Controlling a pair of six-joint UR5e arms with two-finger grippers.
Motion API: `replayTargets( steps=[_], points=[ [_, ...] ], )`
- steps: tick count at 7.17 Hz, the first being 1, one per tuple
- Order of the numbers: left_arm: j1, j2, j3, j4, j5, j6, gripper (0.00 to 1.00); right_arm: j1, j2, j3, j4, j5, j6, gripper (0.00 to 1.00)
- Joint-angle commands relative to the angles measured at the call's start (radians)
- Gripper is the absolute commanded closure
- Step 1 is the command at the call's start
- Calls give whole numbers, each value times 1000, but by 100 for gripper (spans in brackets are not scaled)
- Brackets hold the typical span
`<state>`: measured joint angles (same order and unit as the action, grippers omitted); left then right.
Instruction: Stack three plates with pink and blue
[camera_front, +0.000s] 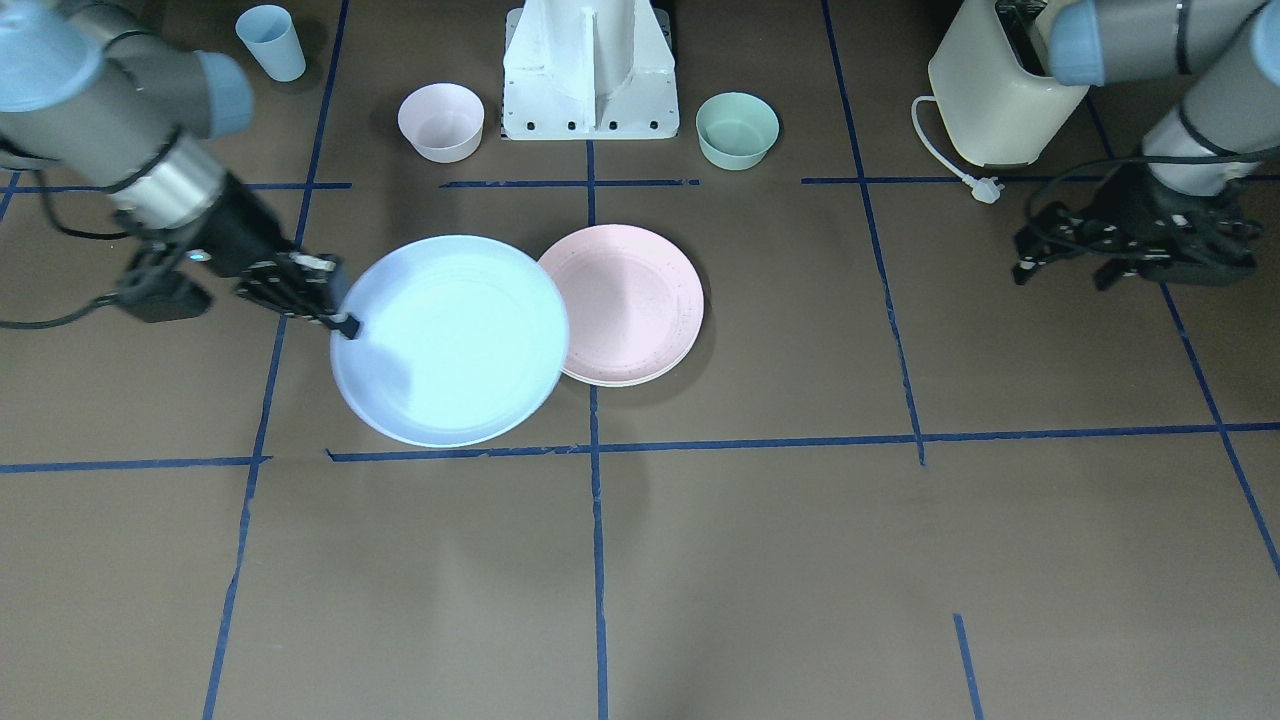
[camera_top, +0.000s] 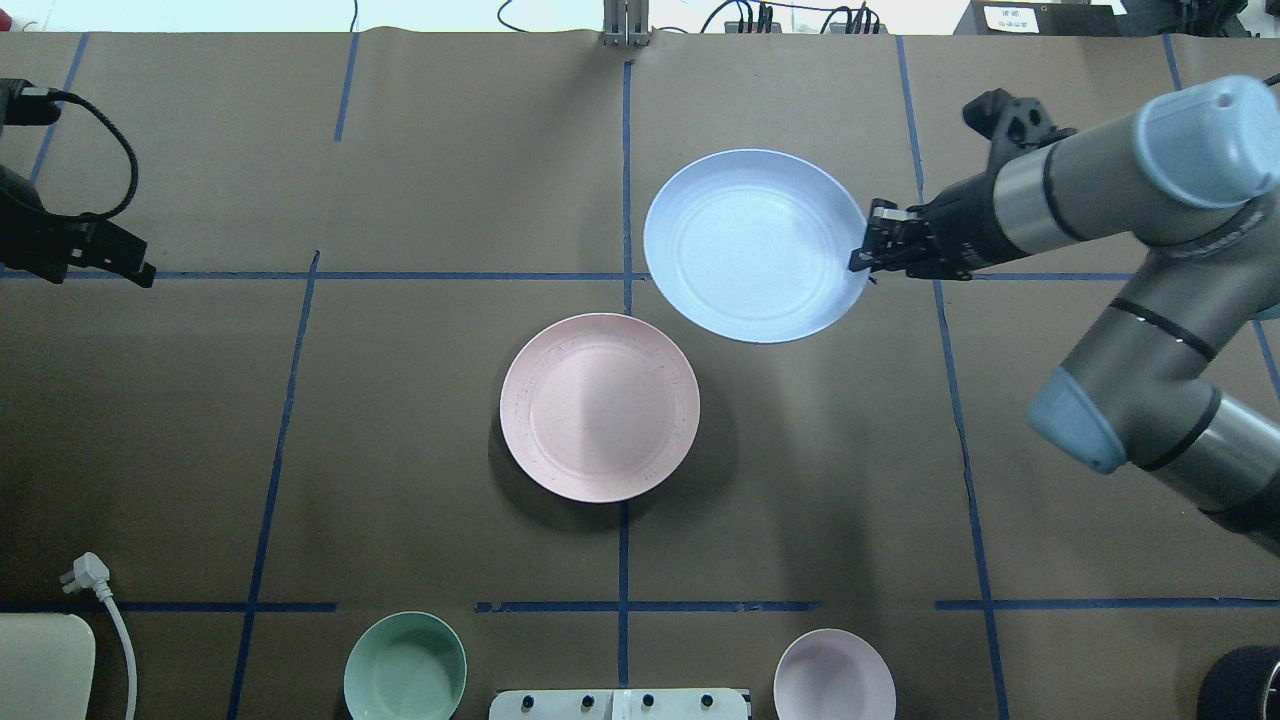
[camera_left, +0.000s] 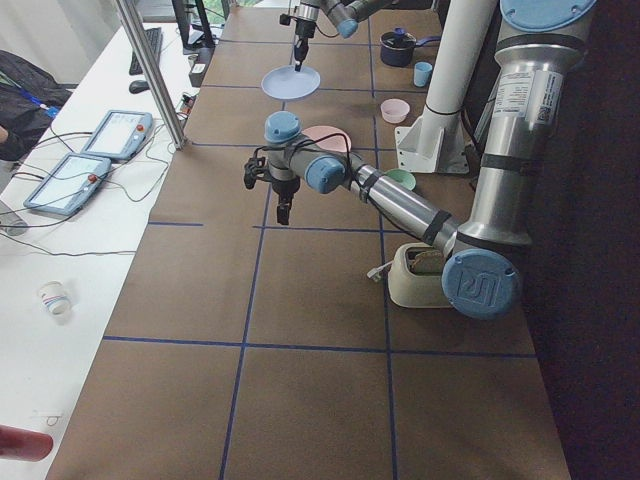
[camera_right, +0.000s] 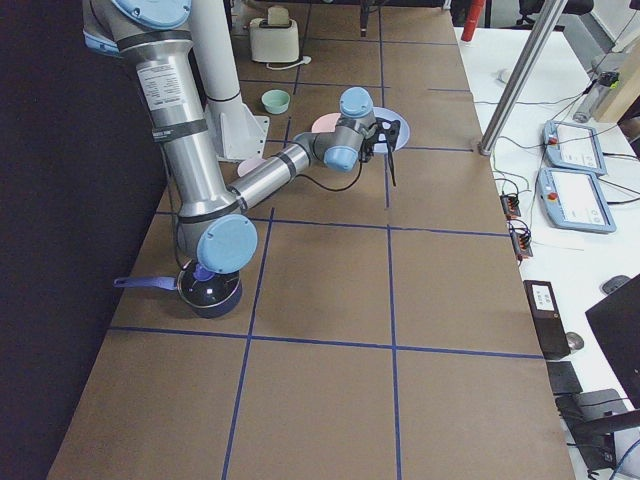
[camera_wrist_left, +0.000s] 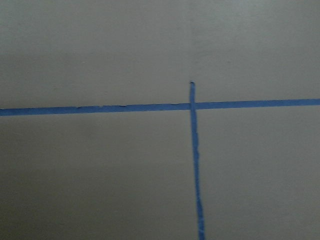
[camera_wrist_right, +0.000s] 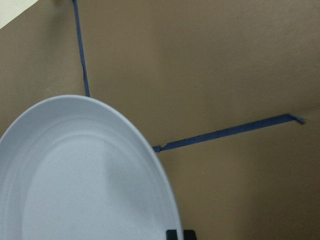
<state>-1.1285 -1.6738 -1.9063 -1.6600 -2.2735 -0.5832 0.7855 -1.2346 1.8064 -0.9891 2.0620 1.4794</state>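
My right gripper (camera_front: 341, 322) is shut on the rim of the pale blue plate (camera_front: 450, 340) and holds it level above the table. In the overhead view the gripper (camera_top: 864, 252) grips the plate (camera_top: 755, 245) at its right edge. The pale pink plate (camera_front: 625, 315) lies at the table's middle (camera_top: 600, 405), beside and partly under the blue plate's edge in the front view. A cream rim (camera_front: 622, 381) shows just beneath the pink plate; the rest of the cream plate is hidden. My left gripper (camera_front: 1068, 268) is open and empty, far off to the side.
A small pink bowl (camera_front: 441, 121) and a small green bowl (camera_front: 737, 129) stand either side of the robot base (camera_front: 590, 70). A blue cup (camera_front: 271, 42) stands beyond the pink bowl. A cream toaster (camera_front: 1000, 100) with its plug (camera_front: 985, 188) stands near the left arm.
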Motion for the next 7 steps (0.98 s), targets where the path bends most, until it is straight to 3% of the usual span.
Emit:
replayTargets(
  steps=[1,4,7],
  points=[
    [-72,17,68,-1,-9,143,0,-197,70,23,-101,-209,47,100],
    [-85,19,88,-4,-9,149,0,-299,76,22,-109,-316,52,100],
    [-146,71,114,-6,-29,288,0,-328,76,22,-109,-329,53,99]
  ],
)
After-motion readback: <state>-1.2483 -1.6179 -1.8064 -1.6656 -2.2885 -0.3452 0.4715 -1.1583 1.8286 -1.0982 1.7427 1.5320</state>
